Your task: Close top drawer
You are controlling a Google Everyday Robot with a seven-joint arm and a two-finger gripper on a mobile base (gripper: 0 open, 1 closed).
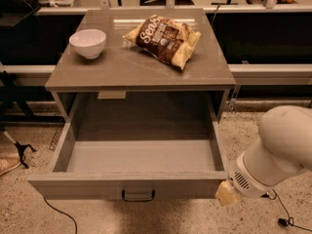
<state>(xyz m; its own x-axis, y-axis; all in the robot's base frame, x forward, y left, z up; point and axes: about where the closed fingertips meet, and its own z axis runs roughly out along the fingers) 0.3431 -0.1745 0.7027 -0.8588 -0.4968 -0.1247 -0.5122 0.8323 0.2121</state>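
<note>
Top drawer: pulled far out of its cabinet toward the bottom of the frame, filling the lower middle of the picture.
Look of the drawer: wide and deep, grey-brown, with its flat grey floor and both side walls in plain view from above; the back part lies in the shadow of the cabinet.
Drawer front: a plain flat panel seen edge-on along the lower frame, with a small black bar handle at its centre.
Gripper: a yellowish tip at lower right, right at the front right corner of the drawer; whether it touches the panel cannot be told.
Gripper state: cannot be told from this angle.
Arm: a bulky white casing with a vent grille, reaching in from the right edge of the frame.
Cabinet top: a grey-brown surface above the drawer, in the upper middle.
On the top: a white bowl at upper left, and a brown and yellow snack bag lying flat to its right, well apart from it.
Floor: speckled terrazzo, with a thin black cable trailing at lower left.
</note>
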